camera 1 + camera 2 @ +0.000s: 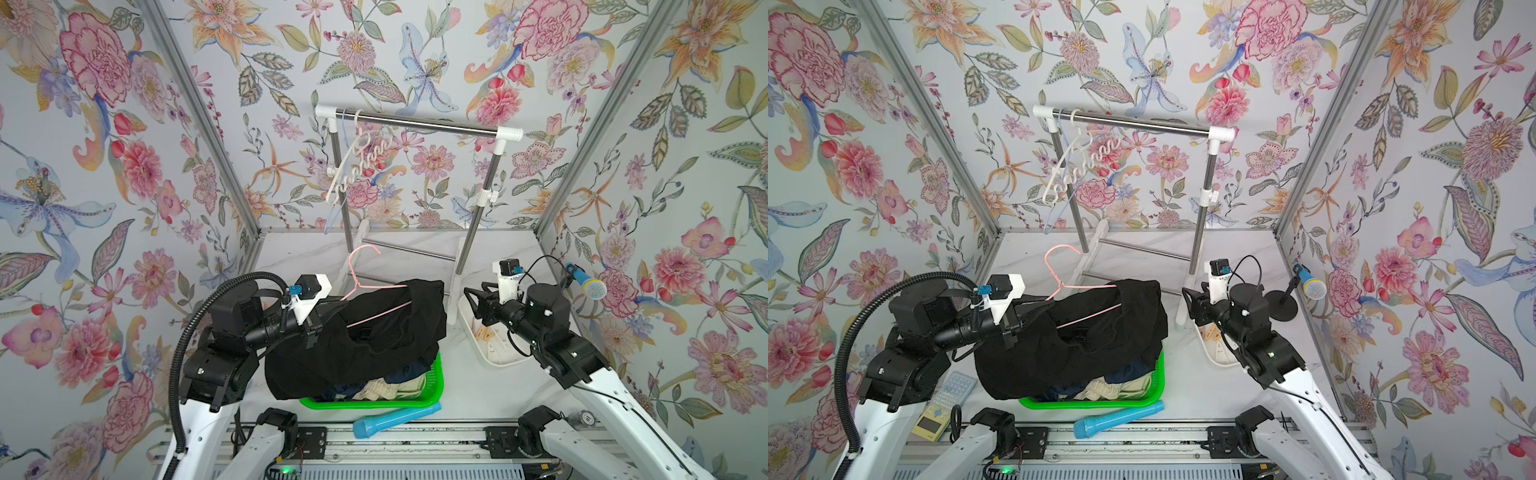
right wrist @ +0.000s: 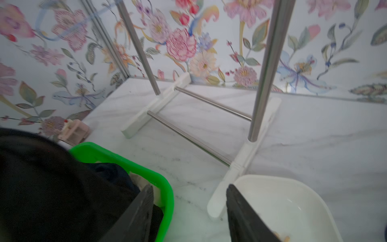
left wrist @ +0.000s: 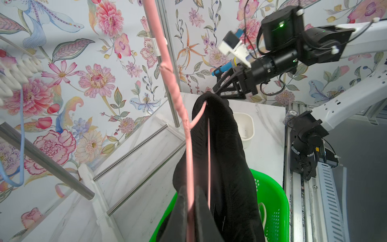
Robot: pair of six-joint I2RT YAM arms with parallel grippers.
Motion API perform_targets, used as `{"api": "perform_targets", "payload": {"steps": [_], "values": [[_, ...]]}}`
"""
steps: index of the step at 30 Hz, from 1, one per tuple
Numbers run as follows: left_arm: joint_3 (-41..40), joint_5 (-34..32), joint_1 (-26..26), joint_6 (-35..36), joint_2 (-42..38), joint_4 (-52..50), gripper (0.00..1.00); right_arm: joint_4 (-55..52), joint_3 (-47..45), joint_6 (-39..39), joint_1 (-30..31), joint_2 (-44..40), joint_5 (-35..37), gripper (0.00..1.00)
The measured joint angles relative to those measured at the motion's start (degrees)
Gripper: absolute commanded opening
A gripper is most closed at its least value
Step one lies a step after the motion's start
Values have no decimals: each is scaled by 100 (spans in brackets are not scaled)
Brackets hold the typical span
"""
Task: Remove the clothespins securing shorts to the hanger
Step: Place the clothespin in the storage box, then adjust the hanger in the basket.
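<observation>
left pincer [image 3: 191, 199] clamps hanger [image 3: 167, 69] (right pincer [image 2: 189, 188] parted, empty)

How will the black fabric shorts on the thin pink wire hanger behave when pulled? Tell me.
Probably floppy: the black fabric shorts sag in folds over the thin pink wire hanger and onto the green plastic basket. Likely light, since thin wire carries them. They may slide off; nothing visibly pins them.

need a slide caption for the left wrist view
Left pincer shut on pink hanger draped with black shorts over green basket; right pincer open.
</observation>
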Motion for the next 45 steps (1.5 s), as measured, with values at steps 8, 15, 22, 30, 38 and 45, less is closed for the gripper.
{"api": "perform_targets", "payload": {"steps": [8,15,22,30,38,45], "values": [[17,-769,-1204,-337,411,321,0,232,855,-1241,2398,52,734,67],[133,-1169,-1821,-466,970,424,0,407,1257,-2699,3650,1196,1676,65],[197,-1246,-2111,-481,1051,424,0,391,1565,-3495,3681,1816,2006,35],[208,-1189,-2118,-592,1025,415,21,424,1637,-4103,3707,1858,2052,0],[455,-1952,-2124,-1032,236,590,74,761,1104,-4686,3661,1550,1967,0],[855,-3195,-2124,-1408,-680,358,82,1147,627,-5110,3646,885,1692,0]]}}
